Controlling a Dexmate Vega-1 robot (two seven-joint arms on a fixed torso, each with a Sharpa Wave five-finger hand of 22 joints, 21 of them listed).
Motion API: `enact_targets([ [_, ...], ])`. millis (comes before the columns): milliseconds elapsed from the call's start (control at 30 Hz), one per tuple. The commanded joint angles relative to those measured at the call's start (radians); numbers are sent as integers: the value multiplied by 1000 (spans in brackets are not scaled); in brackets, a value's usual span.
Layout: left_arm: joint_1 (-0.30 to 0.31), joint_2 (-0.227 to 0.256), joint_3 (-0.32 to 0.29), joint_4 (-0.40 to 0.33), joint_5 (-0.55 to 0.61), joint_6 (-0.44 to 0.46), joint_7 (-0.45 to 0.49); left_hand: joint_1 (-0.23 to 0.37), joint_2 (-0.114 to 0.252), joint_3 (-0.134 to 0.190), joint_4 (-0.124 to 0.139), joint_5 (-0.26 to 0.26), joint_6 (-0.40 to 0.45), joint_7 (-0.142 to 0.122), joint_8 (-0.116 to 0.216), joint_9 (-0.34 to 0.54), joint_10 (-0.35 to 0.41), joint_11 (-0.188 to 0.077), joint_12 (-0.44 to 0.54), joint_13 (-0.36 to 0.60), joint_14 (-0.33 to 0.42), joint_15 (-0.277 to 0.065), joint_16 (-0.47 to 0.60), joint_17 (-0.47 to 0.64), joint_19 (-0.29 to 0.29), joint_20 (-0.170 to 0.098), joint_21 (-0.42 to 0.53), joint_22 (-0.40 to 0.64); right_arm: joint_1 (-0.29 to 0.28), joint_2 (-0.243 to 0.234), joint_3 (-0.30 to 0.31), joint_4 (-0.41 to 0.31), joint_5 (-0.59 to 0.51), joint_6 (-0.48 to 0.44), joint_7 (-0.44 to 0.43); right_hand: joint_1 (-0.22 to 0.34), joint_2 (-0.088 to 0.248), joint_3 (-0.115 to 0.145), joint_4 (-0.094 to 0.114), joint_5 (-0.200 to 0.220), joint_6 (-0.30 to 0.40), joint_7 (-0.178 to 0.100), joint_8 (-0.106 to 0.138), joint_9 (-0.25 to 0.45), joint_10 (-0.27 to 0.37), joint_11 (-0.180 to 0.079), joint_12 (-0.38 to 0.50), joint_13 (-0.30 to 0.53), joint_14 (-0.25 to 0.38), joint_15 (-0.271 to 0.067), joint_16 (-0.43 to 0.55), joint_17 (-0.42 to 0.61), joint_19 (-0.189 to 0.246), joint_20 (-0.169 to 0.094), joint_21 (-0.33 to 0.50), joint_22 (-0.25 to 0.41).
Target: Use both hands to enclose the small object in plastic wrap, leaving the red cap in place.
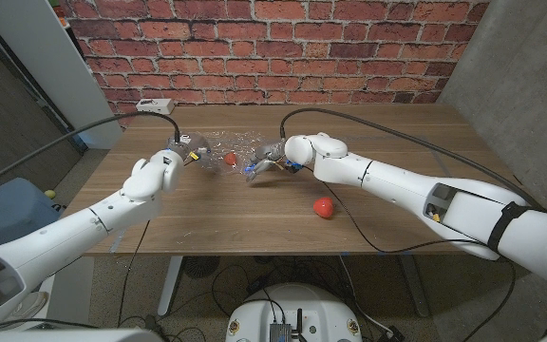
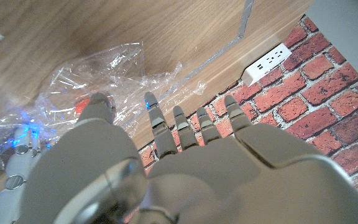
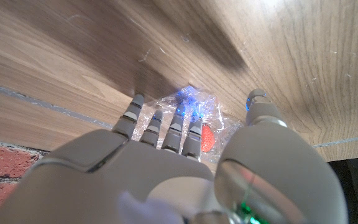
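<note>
White rounded arm shells, grey jointed fingers (image 2: 179,127), blk wrist band, blue LED glow

Red brick wall (image 1: 273,47) behind a wooden desk (image 1: 254,223). Grey concrete wall (image 1: 525,85) on the right, pale panel (image 1: 60,66) on the left. White power strip (image 1: 157,105) at the desk's far edge. Speckled grey floor (image 1: 207,294) below, crossed by loose cables (image 1: 231,275).
</note>
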Motion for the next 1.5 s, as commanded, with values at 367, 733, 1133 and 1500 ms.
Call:
enact_targets([
  [367, -86, -80, 131, 118, 297, 77, -208, 131, -24, 9, -72, 77, -19, -38, -24, -10, -32, -35, 11, -4, 2, -12, 8, 0, 37, 1, 2, -2, -5, -8, -1, -25, -4, -16, -7, -8, 5, -6, 0, 6, -4, 4, -10, 1, -5, 3, -5, 0, 7, -3, 2, 2, -1, 1, 1, 1],
  [733, -95, -124, 135, 192, 296, 37, -123, 126, -23, -21, -58, 98, -375, -32, -44, -15, -80, -13, 16, -3, -16, -2, 9, 0, 37, 3, -6, 0, -5, -10, 6, -28, -3, -5, -16, -9, 4, -7, 0, 6, -4, 5, -12, 1, -6, 4, -7, 0, 8, -4, 2, 1, -2, 1, 0, 1],
  [1133, -121, -132, 145, 224, 251, -21, -134, 182, 25, -31, -65, 127, -61, -38, 74, -4, -29, -40, 36, -6, 9, -13, 12, -2, 73, 1, -3, -3, -11, -14, 15, -30, 0, -1, -30, -10, 4, -7, -1, 8, -7, 7, -16, 1, -12, 6, -12, 0, 10, -5, 2, -1, 0, -2, 0, 1],
  [1500, -97, -144, 152, 261, 255, 0, -19, 333, 91, 4, -90, 85, 370, -39, 148, -9, 83, -60, 48, -11, 85, -78, 16, -6, 153, -47, 13, -4, 0, -2, 12, -7, 4, 10, -21, -12, 6, -7, 0, 9, -9, 9, -19, 2, -16, 8, -15, 1, 10, -6, 1, -1, 1, -3, 0, 1],
])
